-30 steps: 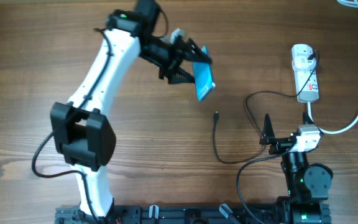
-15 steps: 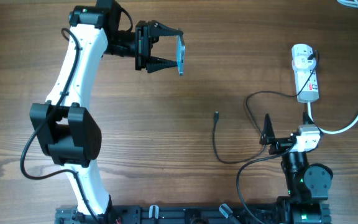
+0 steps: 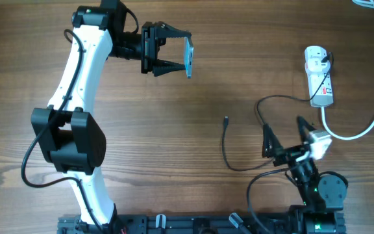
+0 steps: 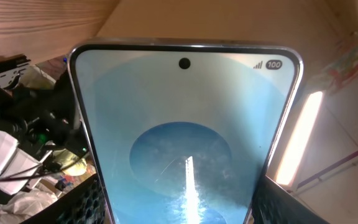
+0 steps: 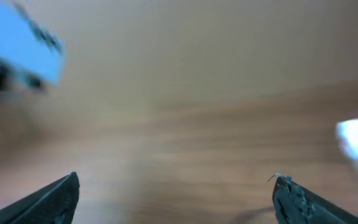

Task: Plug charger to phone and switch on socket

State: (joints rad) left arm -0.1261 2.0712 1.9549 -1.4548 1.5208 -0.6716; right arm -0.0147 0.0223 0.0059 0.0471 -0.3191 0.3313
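My left gripper is shut on the phone and holds it on edge above the table at the upper middle. In the left wrist view the cyan-blue screen fills the frame between the two fingers. The charger, a thin black cable, lies on the table with its connector tip at the middle, apart from both grippers. The socket, a white power strip, lies at the upper right. My right gripper is open and empty at the lower right, near the cable's loop. The right wrist view is blurred.
A thicker white cord runs from the power strip along the right edge. The left arm's white links stretch across the left half of the wooden table. The right arm's base sits at the bottom right.
The left arm swung the phone up and left a second ago and has since held still. The right gripper has just turned, with motion blur in its wrist view.
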